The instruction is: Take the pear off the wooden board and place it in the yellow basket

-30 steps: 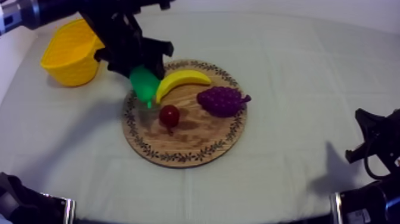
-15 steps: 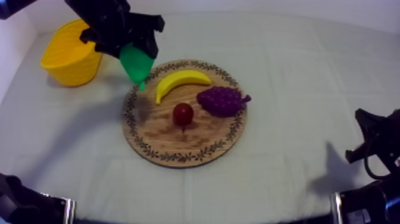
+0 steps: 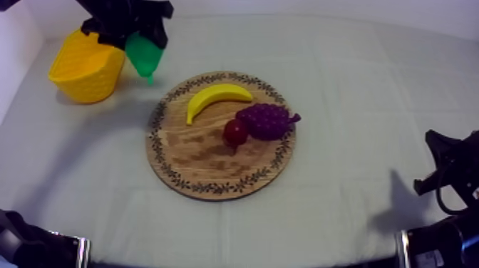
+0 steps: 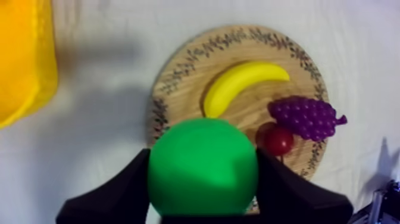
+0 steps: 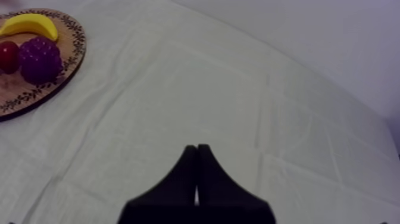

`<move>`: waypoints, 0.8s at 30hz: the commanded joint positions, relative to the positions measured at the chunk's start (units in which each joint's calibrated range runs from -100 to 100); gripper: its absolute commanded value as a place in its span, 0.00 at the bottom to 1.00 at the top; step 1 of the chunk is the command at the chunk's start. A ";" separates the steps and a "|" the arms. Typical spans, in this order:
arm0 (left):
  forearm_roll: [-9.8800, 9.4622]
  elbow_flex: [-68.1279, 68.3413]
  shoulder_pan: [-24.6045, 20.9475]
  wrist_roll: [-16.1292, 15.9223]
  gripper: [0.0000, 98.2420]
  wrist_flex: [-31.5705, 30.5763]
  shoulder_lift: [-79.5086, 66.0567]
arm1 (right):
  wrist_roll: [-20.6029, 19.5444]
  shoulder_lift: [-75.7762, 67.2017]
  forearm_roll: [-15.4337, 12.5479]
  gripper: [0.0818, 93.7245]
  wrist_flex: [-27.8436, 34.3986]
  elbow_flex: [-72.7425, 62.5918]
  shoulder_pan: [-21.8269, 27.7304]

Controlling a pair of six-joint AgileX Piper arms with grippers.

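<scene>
Pear, from above: the green toy pear (image 3: 145, 55) hangs in the air, off the round wooden board with the leafy rim (image 3: 187, 158). It is just beside the yellow plastic basket (image 3: 80, 71), not yet over it.
Left claw, from above: the black left claw (image 3: 140, 41) holds the pear from the top.
On the board: a yellow toy banana (image 3: 216, 98), a purple bunch of grapes (image 3: 265, 120) and a small red fruit (image 3: 234, 132) that touches the grapes.
Right claw, from above: the right claw (image 3: 447, 169) sits low at its side of the bench (image 3: 356, 78), well apart from the fruit.
Left wrist view: two black fingers (image 4: 125, 187) hug the pear on both sides, and the basket is off to one side.
Right wrist view: the right claw is pressed into a narrow point and holds nothing.
How to do it well: I think the left claw should move sideways until the pear hangs over the middle of the basket. It should squeeze tight, come down a little, then let go. Letting go too soon could drop the pear on the rim.
</scene>
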 commanded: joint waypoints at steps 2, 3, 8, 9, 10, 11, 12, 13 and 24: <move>-0.17 -1.87 -2.87 -1.34 0.46 -0.08 0.77 | 0.00 -0.03 0.01 0.00 0.00 -0.02 -0.01; -0.22 -2.37 -3.67 -1.75 0.46 -0.08 1.04 | 0.00 -0.03 0.01 0.00 0.00 -0.02 -0.01; -0.36 -4.65 -8.06 -3.66 0.46 -0.15 2.40 | 0.00 -0.03 0.01 0.00 0.00 -0.02 -0.01; -0.42 -5.15 -8.96 -4.01 0.45 -0.15 2.65 | 0.00 -0.03 0.01 0.00 0.00 -0.02 -0.01; -0.49 -5.67 -9.87 -4.36 0.45 -0.15 2.90 | 0.00 -0.03 0.01 0.00 0.00 -0.02 -0.01; -0.54 -6.23 -10.76 -4.69 0.45 -0.13 3.15 | 0.00 -0.03 0.01 0.00 0.00 -0.02 -0.01; -0.61 -6.83 -11.65 -4.97 0.45 -0.04 3.43 | 0.00 -0.03 0.01 0.00 0.00 -0.02 -0.01; -0.66 -7.52 -12.53 -5.19 0.46 0.12 3.76 | 0.00 -0.03 0.01 0.00 0.00 -0.02 -0.01; -1.40 -15.20 -19.52 -6.97 0.47 1.44 7.45 | 0.00 -0.03 0.01 0.00 0.00 -0.02 -0.01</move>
